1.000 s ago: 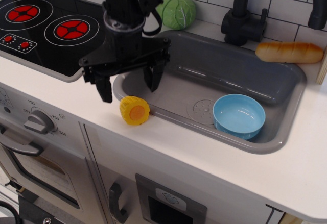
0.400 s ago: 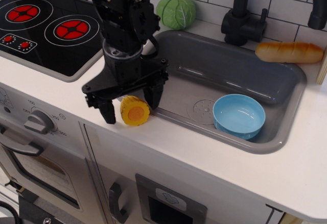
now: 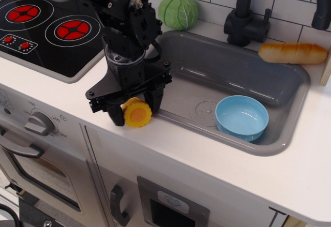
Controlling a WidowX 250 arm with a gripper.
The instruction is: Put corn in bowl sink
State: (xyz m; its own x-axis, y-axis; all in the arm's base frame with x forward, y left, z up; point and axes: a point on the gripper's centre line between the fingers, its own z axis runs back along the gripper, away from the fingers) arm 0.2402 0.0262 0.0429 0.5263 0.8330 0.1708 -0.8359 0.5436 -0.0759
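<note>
The yellow corn lies on the white counter just left of the grey sink, its flat orange end facing the camera. My black gripper is down over it, one finger against its left side and the other finger against its right. The jaws have closed in on the corn, which still rests on the counter. The light-blue bowl sits upright and empty in the sink's front right, apart from the gripper.
A black faucet stands behind the sink. A green cabbage ball sits at the back wall, and a tan bread loaf lies on the sink's back right rim. The stovetop is to the left.
My gripper has come down from above the counter onto the corn, and its fingers have narrowed until they press on both sides of it. The corn and bowl have not moved.
</note>
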